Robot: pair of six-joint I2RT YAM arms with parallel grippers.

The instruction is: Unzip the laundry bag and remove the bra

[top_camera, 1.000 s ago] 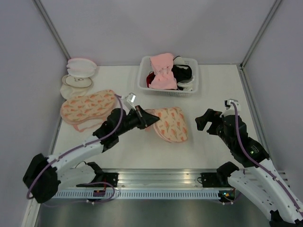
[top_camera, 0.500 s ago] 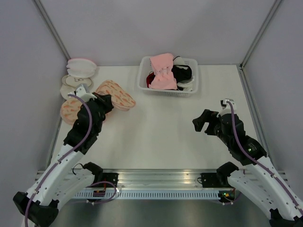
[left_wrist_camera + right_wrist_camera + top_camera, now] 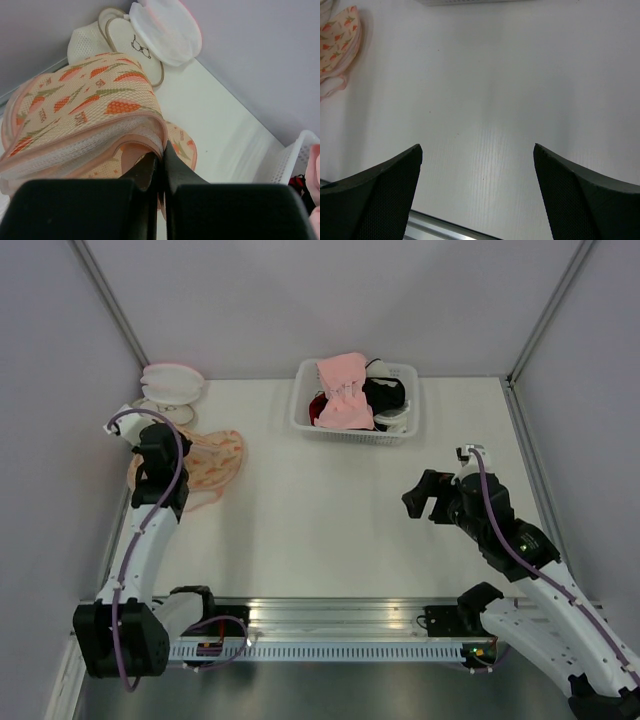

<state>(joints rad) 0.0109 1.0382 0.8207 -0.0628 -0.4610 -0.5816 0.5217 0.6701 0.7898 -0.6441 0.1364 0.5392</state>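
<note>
My left gripper (image 3: 175, 466) is at the far left, shut on the rim of a peach-pink carrot-print laundry bag (image 3: 212, 462). In the left wrist view the fingertips (image 3: 162, 159) pinch the bag's edge (image 3: 95, 115), which droops over a second bag like it (image 3: 183, 145). I cannot tell whether the zip is open. The pale pink bra (image 3: 343, 390) lies on top of the garments in the white basket (image 3: 404, 432) at the back. My right gripper (image 3: 425, 498) is open and empty over bare table at the right (image 3: 477, 165).
Two white-and-pink round cases (image 3: 168, 390) lie in the back left corner, also in the left wrist view (image 3: 165, 25). Black, red and white garments fill the basket. The left wall is close to my left arm. A metal rail (image 3: 340, 625) runs along the front.
My left arm has swung the carrot-print bag from the table's middle to the far left, onto the second bag. My right gripper has shifted slightly left and stayed open.
</note>
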